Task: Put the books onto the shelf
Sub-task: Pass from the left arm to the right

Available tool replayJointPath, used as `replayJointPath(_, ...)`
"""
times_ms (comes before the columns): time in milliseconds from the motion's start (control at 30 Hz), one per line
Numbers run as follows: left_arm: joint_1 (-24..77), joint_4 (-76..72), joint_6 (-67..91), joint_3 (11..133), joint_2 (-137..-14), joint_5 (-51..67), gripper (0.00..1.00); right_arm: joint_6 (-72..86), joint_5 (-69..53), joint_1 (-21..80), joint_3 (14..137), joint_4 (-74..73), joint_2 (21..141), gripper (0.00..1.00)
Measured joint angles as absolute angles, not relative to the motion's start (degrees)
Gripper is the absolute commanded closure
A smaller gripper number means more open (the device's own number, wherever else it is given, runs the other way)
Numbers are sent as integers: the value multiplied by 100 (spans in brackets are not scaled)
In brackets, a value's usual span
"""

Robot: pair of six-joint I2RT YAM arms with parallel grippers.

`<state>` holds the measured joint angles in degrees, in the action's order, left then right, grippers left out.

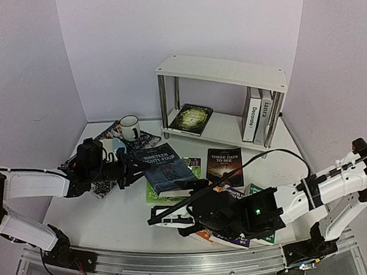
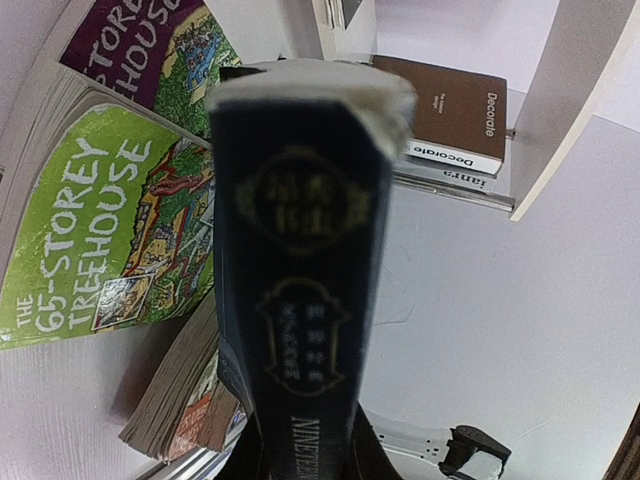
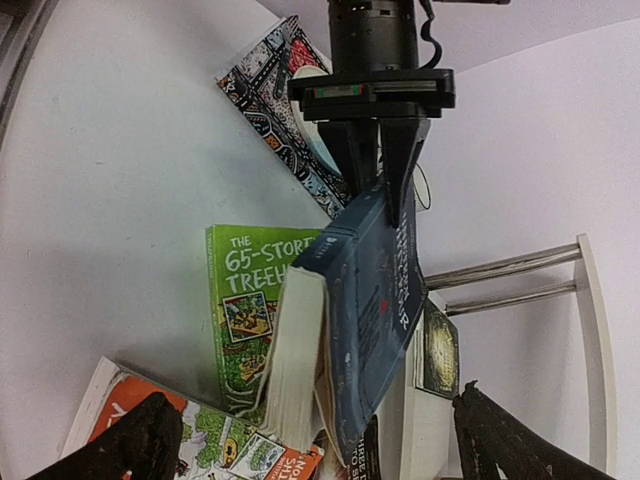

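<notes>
The dark blue book [image 1: 165, 166] hung tilted over the green book [image 1: 154, 192], clenched at one end by our left tool [image 1: 124, 169]; our right tool [image 1: 176, 214] gaped empty beside it. We judged it should go level to the shelf [image 1: 220, 73], whose lower board [image 1: 224, 132] had room between a flat book [image 1: 191, 119] and upright white ones [image 1: 257, 115].

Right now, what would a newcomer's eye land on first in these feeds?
The dark blue book hangs above the table, clamped at one end in the left gripper, with the right gripper spread wide open facing it. Behind, the white shelf carries a dark book lying flat and two white books standing upright on its lower board. More books lie loose on the table, a bright green one among them.
</notes>
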<state>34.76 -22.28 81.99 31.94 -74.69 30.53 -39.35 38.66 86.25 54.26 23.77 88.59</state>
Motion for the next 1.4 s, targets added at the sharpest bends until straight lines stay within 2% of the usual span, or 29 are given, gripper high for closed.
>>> replayJointPath(233, 3476, -2226, 8346, 3194, -7306, 3142, 100, -3943, 3848, 8282, 5369, 2947, 9440, 9)
replayJointPath(367, 3476, -2226, 8409, 3194, -7260, 3164, 100, -4084, 4060, 8099, 5365, 3446, 9739, 17)
replayJointPath(533, 3476, -2226, 8436, 3194, -7258, 3200, 100, -4333, 4372, 8071, 5371, 3863, 10183, 39)
replayJointPath(700, 3476, -2226, 8452, 3194, -7258, 3277, 100, -4579, 4580, 8071, 5307, 4315, 10226, 72)
replayJointPath(800, 3476, -2223, 8455, 3194, -7258, 3301, 100, -4726, 4684, 8071, 5255, 4587, 10226, 82)
replayJointPath(900, 3463, -2191, 8468, 3194, -7258, 3304, 100, -4852, 4775, 8062, 5224, 4781, 10226, 86)
replayJointPath(1000, 3459, -2191, 8466, 3194, -7259, 3302, 98, -5010, 4788, 8055, 5163, 4927, 10222, 100)
replayJointPath(1133, 3471, -2191, 8453, 3194, -7258, 3282, 85, -5176, 4782, 8055, 5044, 5095, 10171, 100)
replayJointPath(1267, 3487, -2200, 8427, 3194, -7258, 3295, 53, -5368, 4820, 8055, 4998, 5148, 10112, 100)
replayJointPath(1333, 3483, -2214, 8394, 3194, -7239, 3297, 41, -5521, 4909, 8052, 4987, 5167, 10098, 100)
replayJointPath(1400, 3482, -2208, 8299, 3194, -7189, 3289, 20, -5669, 4964, 8046, 4982, 5186, 10095, 100)
